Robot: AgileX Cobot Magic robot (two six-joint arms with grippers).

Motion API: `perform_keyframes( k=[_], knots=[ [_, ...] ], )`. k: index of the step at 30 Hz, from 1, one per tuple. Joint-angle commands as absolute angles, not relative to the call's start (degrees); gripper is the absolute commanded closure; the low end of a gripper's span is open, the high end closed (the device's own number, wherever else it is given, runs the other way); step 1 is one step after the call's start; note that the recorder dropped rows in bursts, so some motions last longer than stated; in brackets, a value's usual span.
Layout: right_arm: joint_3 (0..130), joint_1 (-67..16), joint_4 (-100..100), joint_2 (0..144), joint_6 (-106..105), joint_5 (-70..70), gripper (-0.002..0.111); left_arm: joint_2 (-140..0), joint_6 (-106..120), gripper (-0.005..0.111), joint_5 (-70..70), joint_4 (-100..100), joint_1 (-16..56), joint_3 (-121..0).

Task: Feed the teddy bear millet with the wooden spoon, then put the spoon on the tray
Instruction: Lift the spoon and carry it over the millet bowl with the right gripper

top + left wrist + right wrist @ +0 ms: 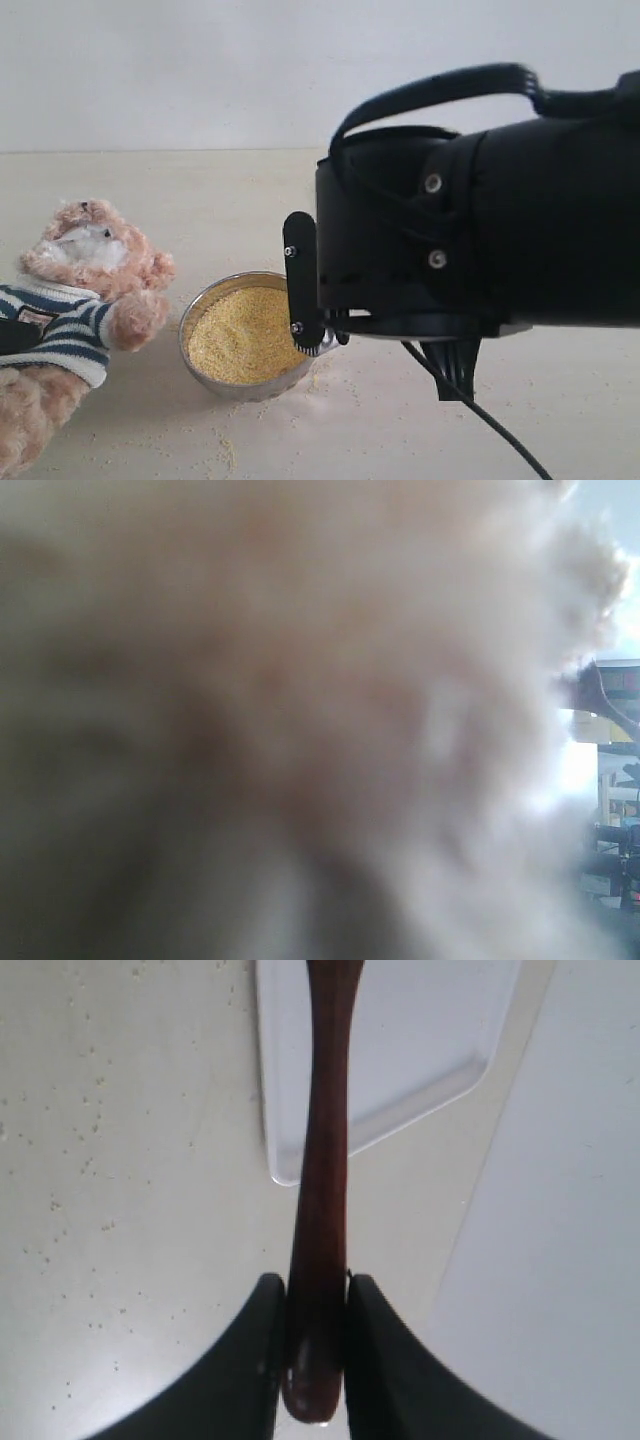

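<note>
Working from the left: teddy bear (85, 270) leans beside the millet (243, 335); left gripper holds the bear. My right gripper (317, 1298) clamps the wooden spoon (325, 1140) by its handle above the tray (420, 1050). Just picked up, I judge: carry it to the millet bowl, then scoop.

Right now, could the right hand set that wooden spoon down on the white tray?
Probably yes. The right hand grips the wooden spoon, whose far end shows over the tray. The tray's visible part is bare, and nothing seems in the way.
</note>
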State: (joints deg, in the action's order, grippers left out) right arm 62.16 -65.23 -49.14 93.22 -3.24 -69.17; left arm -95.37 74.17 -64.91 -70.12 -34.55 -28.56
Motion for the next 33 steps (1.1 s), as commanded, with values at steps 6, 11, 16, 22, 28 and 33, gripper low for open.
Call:
perform_keyframes(
  k=[6,11,16,22,28,33],
  knots=[
    [62.45,-66.23,-53.15,95.96,-2.18,-69.48,0.108,-95.28,74.66,0.102,-66.13,-71.12,-34.75,-28.74],
    [62.45,-67.99,-54.79,97.83,-2.04,-67.13,0.108,-95.28,74.66,0.102,-66.13,-71.12,-34.75,-28.74],
    [62.45,-68.47,-56.35,99.43,-1.7,-65.61,0.108,-95.28,74.66,0.102,-66.13,-71.12,-34.75,-28.74],
    [64.82,-68.47,-58.4,102.61,-1.23,-65.66,0.108,-95.28,74.66,0.102,-65.99,-71.12,-34.75,-28.74],
    [67.47,-68.47,-61.09,106.08,0.0,-65.97,0.108,-95.28,74.66,0.102,-65.99,-71.12,-34.75,-28.74],
    [68.14,-68.47,-62.23,108.68,0.36,-66.39,0.108,-95.28,74.66,0.102,-65.99,-71.12,-34.75,-28.74]
  ],
)
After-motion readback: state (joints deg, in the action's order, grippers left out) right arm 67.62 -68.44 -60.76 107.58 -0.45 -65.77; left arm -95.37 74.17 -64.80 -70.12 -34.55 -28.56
